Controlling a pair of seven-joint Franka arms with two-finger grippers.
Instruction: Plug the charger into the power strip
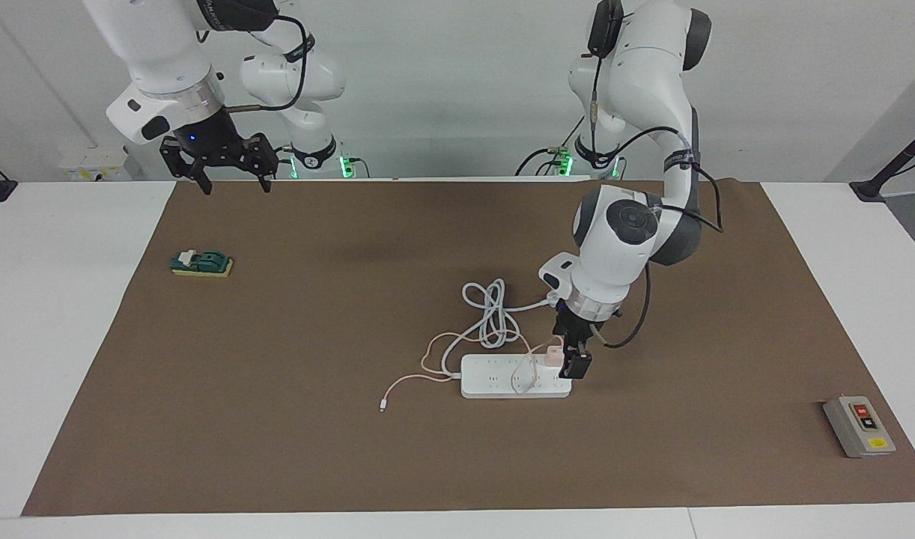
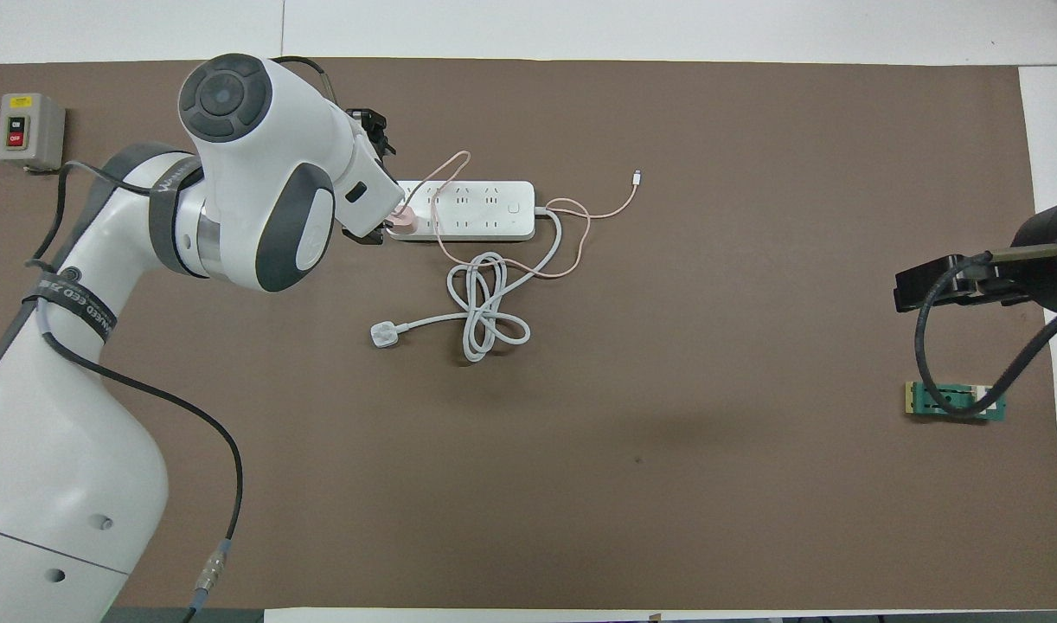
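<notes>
While the small pale pink cube-shaped charger [image 1: 552,354] sits plugged into the end socket of the flat white rectangular power strip [image 1: 502,383], low and just right of the facing view's centre, the left gripper [image 1: 573,361] hangs just over that end with its fingers spread and nothing between them. The charger's thin pink cable [image 1: 435,370] loops across the strip onto the brown mat [image 1: 315,419]. The right gripper [image 1: 231,176] waits at upper left, open and empty.
</notes>
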